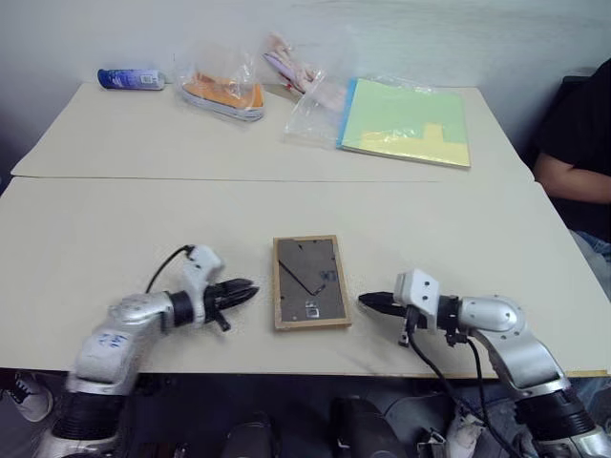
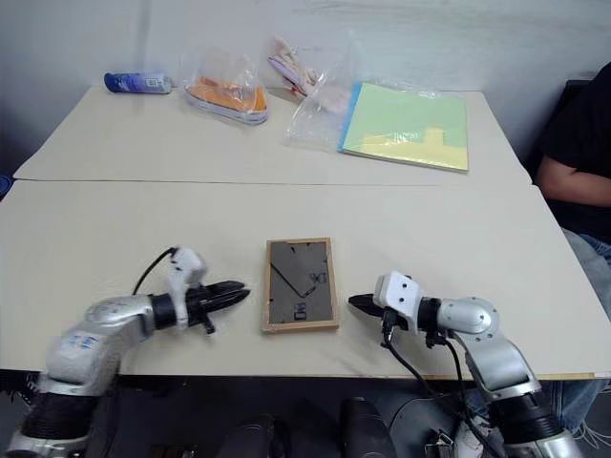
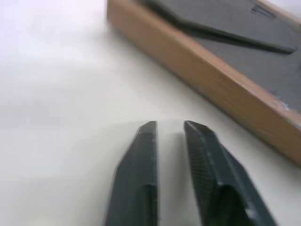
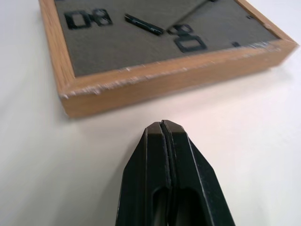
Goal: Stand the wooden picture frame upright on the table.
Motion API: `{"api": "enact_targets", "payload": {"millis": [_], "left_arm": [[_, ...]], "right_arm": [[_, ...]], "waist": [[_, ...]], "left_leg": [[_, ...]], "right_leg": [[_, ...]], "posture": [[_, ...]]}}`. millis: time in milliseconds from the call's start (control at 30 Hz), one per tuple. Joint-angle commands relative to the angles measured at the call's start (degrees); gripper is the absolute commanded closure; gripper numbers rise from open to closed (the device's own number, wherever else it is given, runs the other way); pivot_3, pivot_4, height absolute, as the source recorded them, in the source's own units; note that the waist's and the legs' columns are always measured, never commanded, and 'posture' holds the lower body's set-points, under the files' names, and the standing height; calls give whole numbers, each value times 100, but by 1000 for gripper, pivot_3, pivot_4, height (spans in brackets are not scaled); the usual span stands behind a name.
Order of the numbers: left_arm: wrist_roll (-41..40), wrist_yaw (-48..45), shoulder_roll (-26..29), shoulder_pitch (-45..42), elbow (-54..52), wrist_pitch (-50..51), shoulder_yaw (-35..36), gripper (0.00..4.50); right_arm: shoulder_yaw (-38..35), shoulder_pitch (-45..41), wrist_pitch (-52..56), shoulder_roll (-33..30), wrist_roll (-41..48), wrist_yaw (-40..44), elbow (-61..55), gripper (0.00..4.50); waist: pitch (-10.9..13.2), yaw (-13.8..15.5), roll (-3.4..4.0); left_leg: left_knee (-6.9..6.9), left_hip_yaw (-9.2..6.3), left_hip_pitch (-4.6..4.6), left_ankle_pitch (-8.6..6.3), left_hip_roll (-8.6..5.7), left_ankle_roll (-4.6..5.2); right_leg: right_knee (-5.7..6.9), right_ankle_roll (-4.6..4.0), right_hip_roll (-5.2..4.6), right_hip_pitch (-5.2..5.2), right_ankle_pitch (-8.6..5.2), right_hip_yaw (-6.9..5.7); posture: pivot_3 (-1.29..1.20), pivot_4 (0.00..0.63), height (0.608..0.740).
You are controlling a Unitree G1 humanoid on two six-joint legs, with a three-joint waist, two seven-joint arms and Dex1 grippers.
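You had the frame (image 1: 308,282) lying flat on the table (image 1: 115,239), backing board up, near the front edge and roughly midway between your two arms, on the near side of the seam (image 1: 143,178) that ran across the tabletop. Its easel stand (image 1: 307,270) lay folded against the dark board, and the light-wood rim showed all round it. Your left gripper (image 1: 244,288) sat just beside the frame's left edge, pointing at it and apart from it; in the left wrist view its fingers (image 3: 141,160) stood a narrow gap apart with nothing between them, their tips short of the wooden side. Your right gripper (image 1: 368,301) sat just off the frame's right edge, also aimed at it; in the right wrist view its two fingers (image 4: 176,155) were pressed together and empty, with bare table between their tips and the wood. Neither gripper touched the frame. On the far half of the table you had a green-yellow pad (image 1: 409,122) towards the right, a clear plastic bag (image 1: 315,105) just left of it, another bag with an orange-and-white thing inside (image 1: 225,93), and a blue bottle (image 1: 131,78) lying on its side at the far left. A person's arm in a dark sleeve (image 1: 578,143) rested by the table's right edge.
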Motion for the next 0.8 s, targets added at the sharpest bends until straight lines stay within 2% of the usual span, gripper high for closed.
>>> {"api": "enact_targets", "payload": {"millis": [33,100,233,533,767,800], "left_arm": [[-1346,-189,225,-499,24,2721,512,2341],[-1589,94,190,-932,403,3532,374,1786],[-2729,890,149,-1535,1338,3683,-161,631],[-4170,2929,-323,-2177,2035,3683,-1092,631],[-4938,4123,-775,-2394,2477,3683,-933,631],[-4996,4260,-840,-2399,2519,3683,-848,813]], "right_arm": [[46,-46,71,-70,75,62,-361,4500],[127,-85,129,-28,27,12,-405,4500],[271,-172,242,24,-46,-85,-468,4500],[553,-322,436,87,-168,-175,-621,4500],[653,-276,485,149,-258,-273,-695,4500],[646,-261,487,145,-256,-289,-688,4500]], "waist": [[0,8,0],[2,64,-4],[1,81,-6],[0,118,-7],[-1,180,-6],[-1,180,-6]], "left_leg": [[0,-1,-1,0,-1,0],[4,-12,-4,2,-10,4],[7,-21,-4,1,-16,6],[9,-23,-1,4,-18,1],[17,-50,6,4,-27,2],[18,-56,7,4,-27,2]], "right_leg": [[0,0,0,0,0,-1],[-1,0,-5,5,0,-7],[0,1,-9,9,0,-10],[2,1,-11,11,0,-10],[-6,1,-19,38,0,-27],[-8,1,-19,42,0,-33]], "posture": [[0,150,740],[0,150,740],[0,150,740],[0,150,740],[0,150,740],[0,150,740]]}}
